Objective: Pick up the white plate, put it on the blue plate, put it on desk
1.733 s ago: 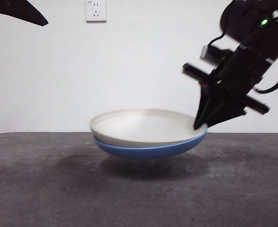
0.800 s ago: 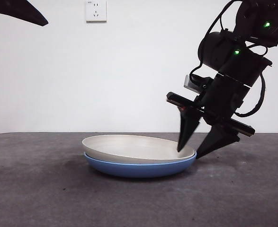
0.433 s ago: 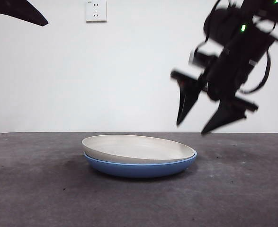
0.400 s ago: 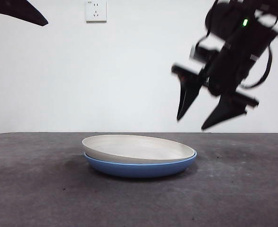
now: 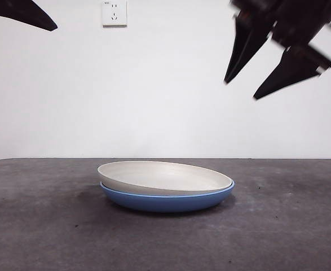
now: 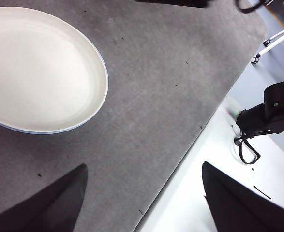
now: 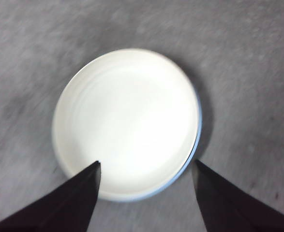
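The desk (image 5: 52, 226) is a flat, dark grey, mottled surface. The blue plate (image 5: 168, 199) rests directly on it, carrying the white plate (image 5: 164, 178) nested inside. The stack lies below the right gripper (image 5: 250, 84), whose jaws are spread and clear of both plates.

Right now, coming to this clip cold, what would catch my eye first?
The white plate nested inside the blue plate, the pair sitting flat in the middle of the dark grey desk. Next, the right claw hanging high above the stack's far side with its jaws spread and nothing in them. The left claw waits off to the side, also open, its wrist view taking in the plates and the desk's edge.
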`<state>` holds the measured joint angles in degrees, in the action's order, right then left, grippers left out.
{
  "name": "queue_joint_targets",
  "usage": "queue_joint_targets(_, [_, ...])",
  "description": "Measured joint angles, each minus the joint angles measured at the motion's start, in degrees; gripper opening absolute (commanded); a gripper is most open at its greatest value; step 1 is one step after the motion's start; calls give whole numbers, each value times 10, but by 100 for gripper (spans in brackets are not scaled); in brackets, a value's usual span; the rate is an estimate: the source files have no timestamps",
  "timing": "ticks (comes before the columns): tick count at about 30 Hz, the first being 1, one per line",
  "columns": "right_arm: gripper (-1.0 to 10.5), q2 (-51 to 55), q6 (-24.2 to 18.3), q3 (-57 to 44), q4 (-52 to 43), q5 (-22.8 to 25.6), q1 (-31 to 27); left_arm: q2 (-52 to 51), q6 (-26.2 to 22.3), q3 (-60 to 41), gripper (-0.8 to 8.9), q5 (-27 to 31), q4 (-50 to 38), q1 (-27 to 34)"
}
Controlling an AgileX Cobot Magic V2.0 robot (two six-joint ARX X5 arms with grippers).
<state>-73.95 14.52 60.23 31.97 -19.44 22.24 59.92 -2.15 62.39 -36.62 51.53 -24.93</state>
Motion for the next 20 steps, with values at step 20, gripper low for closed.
queue_joint_targets(20, [300,165,-73,0,260,-35,47,0,-1,0,374,0,-1,0])
